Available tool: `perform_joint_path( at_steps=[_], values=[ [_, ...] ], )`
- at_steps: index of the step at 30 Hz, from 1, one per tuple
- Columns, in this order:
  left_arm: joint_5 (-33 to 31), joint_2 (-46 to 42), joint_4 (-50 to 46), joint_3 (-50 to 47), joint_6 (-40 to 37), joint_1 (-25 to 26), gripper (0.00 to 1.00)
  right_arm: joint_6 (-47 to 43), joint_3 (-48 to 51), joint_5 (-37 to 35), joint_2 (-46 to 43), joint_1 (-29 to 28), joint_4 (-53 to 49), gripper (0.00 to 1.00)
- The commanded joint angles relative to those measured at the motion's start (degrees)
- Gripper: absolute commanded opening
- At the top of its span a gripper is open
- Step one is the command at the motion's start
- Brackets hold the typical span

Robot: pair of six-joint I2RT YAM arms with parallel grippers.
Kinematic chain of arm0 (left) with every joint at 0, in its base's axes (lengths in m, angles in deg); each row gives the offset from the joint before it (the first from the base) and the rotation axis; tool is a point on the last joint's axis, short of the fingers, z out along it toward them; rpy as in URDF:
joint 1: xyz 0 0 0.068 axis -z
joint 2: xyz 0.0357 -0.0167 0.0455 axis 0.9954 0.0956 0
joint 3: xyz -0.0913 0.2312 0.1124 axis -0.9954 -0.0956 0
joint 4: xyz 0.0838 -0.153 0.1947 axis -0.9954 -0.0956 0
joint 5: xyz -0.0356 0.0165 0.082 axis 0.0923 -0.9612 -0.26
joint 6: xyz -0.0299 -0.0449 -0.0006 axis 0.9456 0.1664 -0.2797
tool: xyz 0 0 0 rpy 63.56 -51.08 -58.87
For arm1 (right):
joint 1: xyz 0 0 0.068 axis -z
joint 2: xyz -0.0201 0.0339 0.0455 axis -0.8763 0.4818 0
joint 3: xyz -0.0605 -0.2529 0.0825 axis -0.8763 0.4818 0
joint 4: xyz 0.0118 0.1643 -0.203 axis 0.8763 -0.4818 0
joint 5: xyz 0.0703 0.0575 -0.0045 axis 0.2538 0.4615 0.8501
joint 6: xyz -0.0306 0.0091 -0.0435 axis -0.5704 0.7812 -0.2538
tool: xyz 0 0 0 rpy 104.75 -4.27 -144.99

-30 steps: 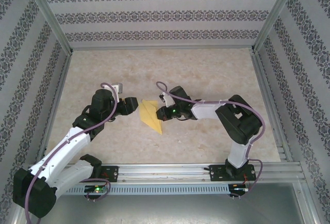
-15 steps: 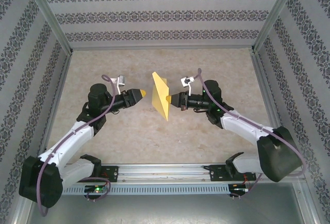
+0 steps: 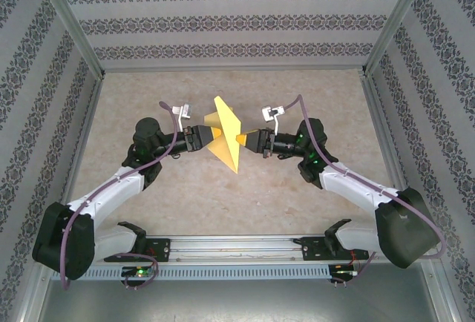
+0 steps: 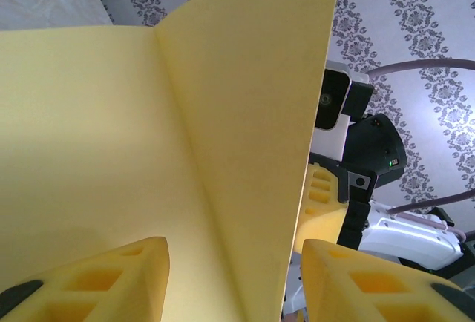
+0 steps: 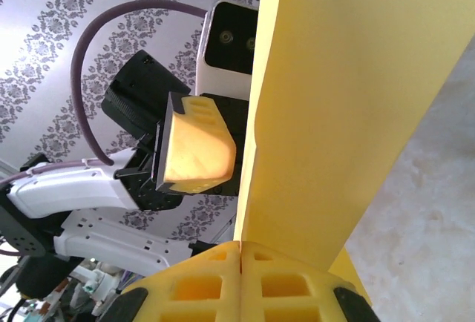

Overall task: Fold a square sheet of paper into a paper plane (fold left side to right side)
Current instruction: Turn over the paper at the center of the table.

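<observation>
Two arms meet over the middle of the marbled surface (image 3: 312, 99). The left gripper (image 3: 204, 138) comes in from the left, and the yellow paper (image 3: 226, 135) stands on edge just in front of it, creased and fanning into pointed flaps. Whether the paper's lowest corner touches the surface cannot be told from above.

The left wrist view shows what the overhead camera hides. The left gripper (image 4: 234, 285) has its two yellow fingers (image 4: 96, 277) set apart, and a folded ridge of the paper (image 4: 111, 151) runs down into the gap between them, so this gripper is open and straddles the fold. Past the paper's right edge, that view also catches the other arm's white wrist camera (image 4: 326, 99) against the patterned wall (image 4: 415, 33).

On the right, the right gripper (image 3: 243, 140) touches the paper's far side. In its own wrist view the right gripper (image 5: 241, 281) has its fingers pressed together, pinching the bottom of the paper (image 5: 334, 114). To the left of that sheet, one yellow finger (image 5: 194, 148) of the left gripper faces the lens.
</observation>
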Motion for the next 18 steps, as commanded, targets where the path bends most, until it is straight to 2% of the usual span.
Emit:
perform_joint_path(
  at_steps=[1,9,18],
  values=[
    [1.6,0.1,5.0,2.1,0.7,0.9,0.49,0.5,-1.1,1.2,0.7,-0.9,3.5,0.00],
    [1.5,1.0,4.4,2.7,0.1,1.6,0.42,0.4,-2.2,1.2,2.9,-1.9,3.4,0.00],
    [-0.5,0.7,-2.2,3.6,-3.4,1.7,0.23,0.3,-2.4,0.6,3.6,-2.3,3.5,0.00]
  ],
)
